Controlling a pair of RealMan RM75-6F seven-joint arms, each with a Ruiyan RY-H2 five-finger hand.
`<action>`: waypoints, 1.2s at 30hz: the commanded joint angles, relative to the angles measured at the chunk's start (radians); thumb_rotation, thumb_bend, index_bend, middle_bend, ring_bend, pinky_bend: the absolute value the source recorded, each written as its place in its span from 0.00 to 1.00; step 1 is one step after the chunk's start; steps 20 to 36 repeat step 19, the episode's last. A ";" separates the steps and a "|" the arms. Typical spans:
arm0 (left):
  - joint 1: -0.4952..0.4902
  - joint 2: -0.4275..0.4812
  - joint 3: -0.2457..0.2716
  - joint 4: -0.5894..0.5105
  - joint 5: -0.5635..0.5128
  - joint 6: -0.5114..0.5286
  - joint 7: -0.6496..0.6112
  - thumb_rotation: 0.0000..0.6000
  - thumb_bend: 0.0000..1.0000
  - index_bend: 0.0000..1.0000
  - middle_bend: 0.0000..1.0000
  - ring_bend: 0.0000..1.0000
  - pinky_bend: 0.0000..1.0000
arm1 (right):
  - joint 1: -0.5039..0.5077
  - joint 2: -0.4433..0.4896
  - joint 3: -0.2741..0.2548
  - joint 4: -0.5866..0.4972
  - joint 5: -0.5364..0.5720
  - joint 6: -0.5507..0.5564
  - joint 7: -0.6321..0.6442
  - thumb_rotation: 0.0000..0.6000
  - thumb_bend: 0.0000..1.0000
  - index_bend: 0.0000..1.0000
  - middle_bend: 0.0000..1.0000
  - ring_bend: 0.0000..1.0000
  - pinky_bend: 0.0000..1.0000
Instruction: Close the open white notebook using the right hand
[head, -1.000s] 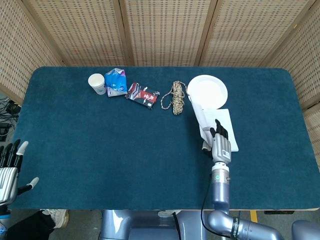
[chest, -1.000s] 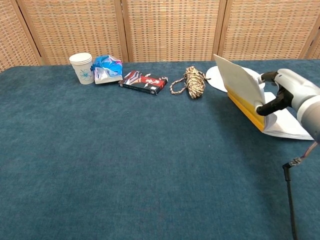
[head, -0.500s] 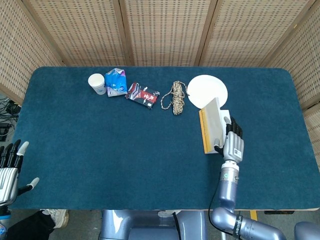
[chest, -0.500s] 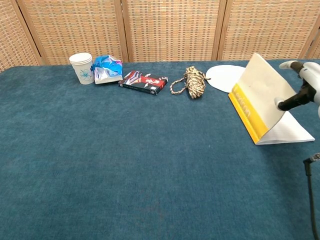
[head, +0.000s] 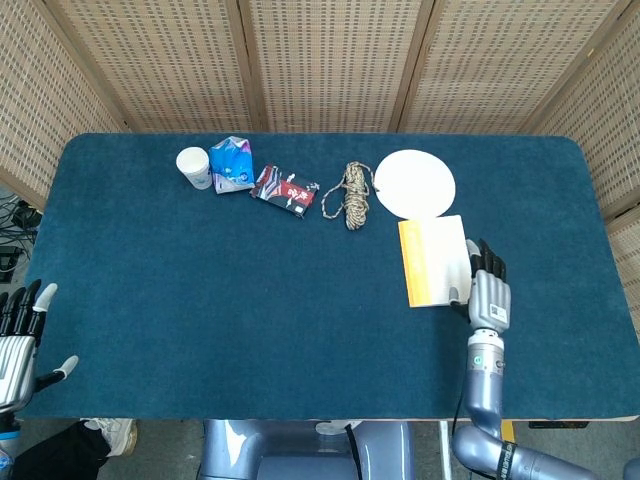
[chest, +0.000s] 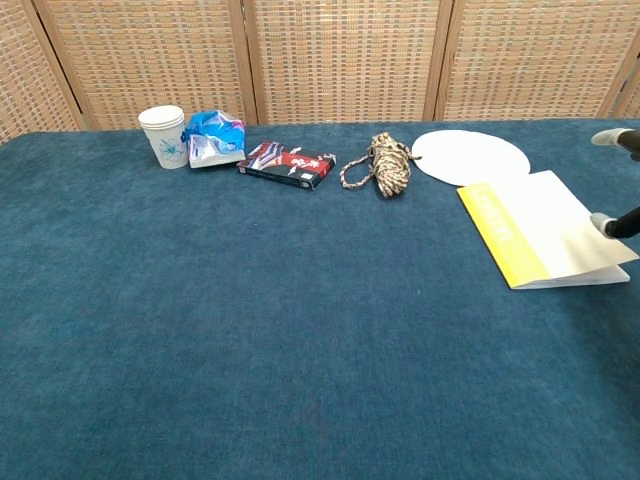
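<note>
One broad tabletop (head: 200, 300) of napped blue felt carries the white notebook (head: 434, 260), which lies right of its centre, cover almost flat. Judging by the slight gap at the fore edge, a light downward press would settle it before lifting away. Thin card cover, yellow spine band. Just behind it sits a round white plate (head: 414, 183). The right hand (head: 488, 295) hovers beside the cover, fingers spread, holding nothing; the left hand (head: 18, 335) is open too.
</note>
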 joint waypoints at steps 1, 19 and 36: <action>-0.001 0.003 -0.001 0.002 -0.007 -0.005 -0.001 1.00 0.07 0.00 0.00 0.00 0.00 | -0.038 0.099 -0.099 -0.059 -0.114 -0.049 0.039 1.00 0.46 0.00 0.00 0.00 0.00; 0.006 -0.002 -0.005 0.007 -0.011 0.010 0.026 1.00 0.07 0.00 0.00 0.00 0.00 | -0.195 0.310 -0.337 0.031 -0.479 0.152 0.007 1.00 0.29 0.00 0.00 0.00 0.00; 0.006 -0.002 -0.005 0.007 -0.011 0.010 0.026 1.00 0.07 0.00 0.00 0.00 0.00 | -0.195 0.310 -0.337 0.031 -0.479 0.152 0.007 1.00 0.29 0.00 0.00 0.00 0.00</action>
